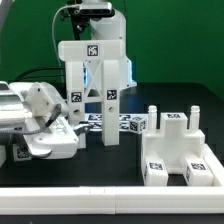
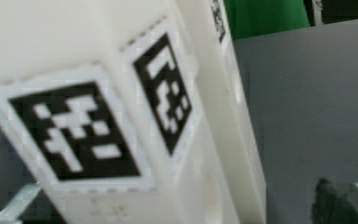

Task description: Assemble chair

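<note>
Nearest, toward the exterior view's right, a low white chair piece (image 1: pixel 176 150) with upright pegs sits on the black counter (image 1: pixel 105 165). At the left, the tool (image 1: pixel 72 128) meets the tall upright chair frame (image 1: pixel 93 90), whose tagged face fills the wrist view. The tool is open, not clenched. The marker board (image 1: pixel 128 122) lies behind.

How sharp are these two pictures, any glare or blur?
Wrist view: soft focus, the marker tag on the close chair part smeared at its edges. Exterior view: sharper, though the glossy robot arm washes out to white under glare.
</note>
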